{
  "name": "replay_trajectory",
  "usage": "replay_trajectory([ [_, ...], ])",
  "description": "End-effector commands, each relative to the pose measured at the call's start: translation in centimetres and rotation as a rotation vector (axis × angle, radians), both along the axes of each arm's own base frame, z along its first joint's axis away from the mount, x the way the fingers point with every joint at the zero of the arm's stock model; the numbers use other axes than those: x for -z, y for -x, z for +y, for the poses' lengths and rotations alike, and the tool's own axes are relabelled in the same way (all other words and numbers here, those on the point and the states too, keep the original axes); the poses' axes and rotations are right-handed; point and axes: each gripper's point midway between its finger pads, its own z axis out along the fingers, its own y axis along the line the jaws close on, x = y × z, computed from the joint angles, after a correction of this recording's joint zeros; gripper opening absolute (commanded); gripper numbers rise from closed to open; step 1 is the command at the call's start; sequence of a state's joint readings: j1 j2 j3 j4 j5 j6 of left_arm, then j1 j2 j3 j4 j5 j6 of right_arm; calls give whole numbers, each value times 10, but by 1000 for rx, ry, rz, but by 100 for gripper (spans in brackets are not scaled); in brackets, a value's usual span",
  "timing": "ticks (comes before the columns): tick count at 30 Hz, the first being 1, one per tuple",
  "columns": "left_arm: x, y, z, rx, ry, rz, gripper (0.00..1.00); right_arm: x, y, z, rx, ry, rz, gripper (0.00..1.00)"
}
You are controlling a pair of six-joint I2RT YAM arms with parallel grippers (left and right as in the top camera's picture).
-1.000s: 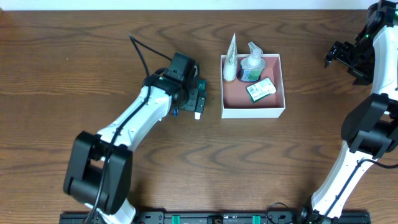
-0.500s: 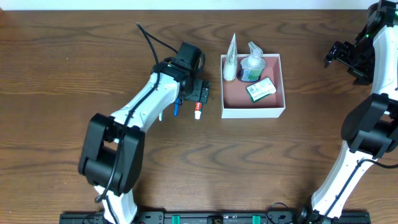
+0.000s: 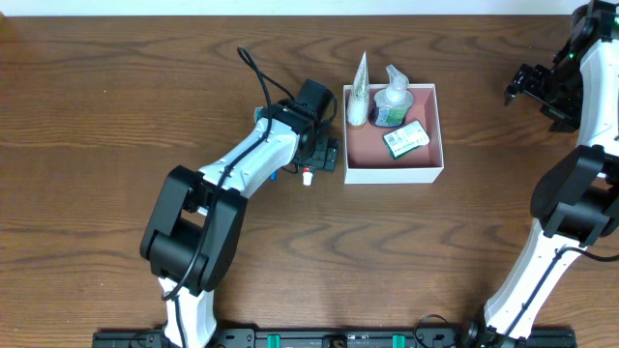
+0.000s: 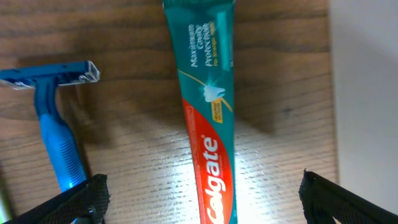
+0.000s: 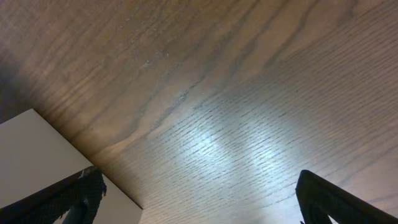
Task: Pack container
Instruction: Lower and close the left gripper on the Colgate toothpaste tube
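Overhead — container (image 3: pixel 392 175) just right of left end effector (image 3: pixel 327 155).

overhead: straight down, far, whole table (image 3: pixel 97 116) | left wrist: close, down onto toothpaste (image 4: pixel 208 124) | right wrist: close, table and part of white box

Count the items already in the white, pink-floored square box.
3: a white tube leaning at its far-left corner, a clear pump bottle beside that, a green-and-white packet flat right of centre. Smaller ones may be hidden.

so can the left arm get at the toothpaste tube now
Probably yes: the red and green toothpaste tube lies uncovered between the fingers of the open left end effector, with the blue plastic razor lying apart from it.
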State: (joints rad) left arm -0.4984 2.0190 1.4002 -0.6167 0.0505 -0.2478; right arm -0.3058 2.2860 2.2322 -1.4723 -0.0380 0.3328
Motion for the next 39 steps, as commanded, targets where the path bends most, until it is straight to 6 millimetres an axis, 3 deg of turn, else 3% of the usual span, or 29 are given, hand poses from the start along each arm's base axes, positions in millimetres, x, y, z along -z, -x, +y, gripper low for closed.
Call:
replay_trajectory([
  [1,8,-3,3,-27,-18,8,98,-6,0,1,14,-1,-12,99],
  [12,12,-7,1,-26,-14,-1,98,-6,0,1,14,-1,-12,99],
  [19,27,-4,3,-26,-29,27,98,-6,0,1,14,-1,-12,99],
  [39,25,-10,0,-17,-20,3,98,-6,0,1,14,-1,-12,99],
])
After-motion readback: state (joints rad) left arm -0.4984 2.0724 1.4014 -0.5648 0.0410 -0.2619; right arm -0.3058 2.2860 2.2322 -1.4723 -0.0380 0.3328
